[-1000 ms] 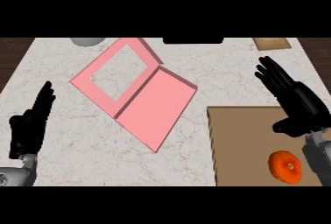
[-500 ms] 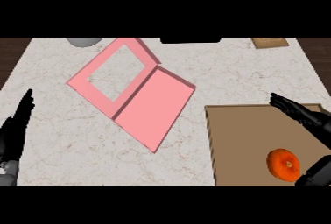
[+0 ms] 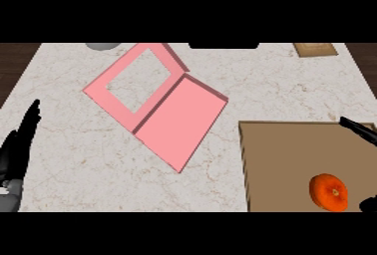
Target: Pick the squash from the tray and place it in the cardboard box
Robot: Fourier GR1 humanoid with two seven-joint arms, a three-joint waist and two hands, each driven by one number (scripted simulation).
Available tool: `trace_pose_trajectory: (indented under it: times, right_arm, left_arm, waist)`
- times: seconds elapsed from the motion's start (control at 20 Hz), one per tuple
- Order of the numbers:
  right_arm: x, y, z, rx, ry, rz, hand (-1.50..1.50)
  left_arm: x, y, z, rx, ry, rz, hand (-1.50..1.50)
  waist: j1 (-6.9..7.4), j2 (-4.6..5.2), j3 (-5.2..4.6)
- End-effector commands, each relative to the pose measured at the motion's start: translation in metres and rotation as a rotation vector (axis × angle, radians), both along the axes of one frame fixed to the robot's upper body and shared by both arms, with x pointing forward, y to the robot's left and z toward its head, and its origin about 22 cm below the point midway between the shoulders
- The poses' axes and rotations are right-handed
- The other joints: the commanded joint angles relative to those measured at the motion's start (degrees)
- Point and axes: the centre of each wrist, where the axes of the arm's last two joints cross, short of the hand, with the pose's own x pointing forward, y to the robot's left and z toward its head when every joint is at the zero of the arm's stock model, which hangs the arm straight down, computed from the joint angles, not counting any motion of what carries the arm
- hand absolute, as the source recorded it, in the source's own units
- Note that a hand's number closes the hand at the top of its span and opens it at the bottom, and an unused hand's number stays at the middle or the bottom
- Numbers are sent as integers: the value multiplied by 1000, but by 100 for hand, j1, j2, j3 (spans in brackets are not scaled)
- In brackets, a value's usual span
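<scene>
The landmark is the pink box (image 3: 158, 104), which lies open on the marble counter (image 3: 280, 84). It has a frame-shaped flap and a flat pink part, side by side.

Far to the left of the box, at the edge of the view, the left hand (image 3: 18, 149) rests with its fingers straight and pointing up. It touches nothing.

Up and to the left of the box sits a small grey thing (image 3: 103, 46).

To the right of the box, and lower, lies the brown tray (image 3: 294, 149). The orange squash (image 3: 328, 192) sits on the tray, well apart from the box.

Far right of the box, only the fingers and thumb tip of the right hand (image 3: 358, 130) show over the tray. Whether its fingers are apart or together cannot be told.

Up and far to the right of the box lies a small tan board (image 3: 314, 49).
</scene>
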Motion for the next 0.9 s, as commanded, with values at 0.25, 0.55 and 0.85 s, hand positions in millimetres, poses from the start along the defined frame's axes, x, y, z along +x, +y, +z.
trace_pose_trajectory:
  times: [0.25, 0.55, 0.85]
  right_arm:
    - [13, -7, 11, -401, -32, 329, -150]
    - [32, 2, -2, -622, -12, 386, -150]
    - [31, 15, -22, -695, -6, 417, -150]
  left_arm:
    - [15, 0, 7, 12, -5, -9, 0]
    - [8, -6, -2, 14, 15, -33, 0]
    - [10, 0, 11, 14, -1, -13, 0]
  waist:
    - [110, -5, -34]
    - [128, -23, -37]
    - [-26, -57, -43]
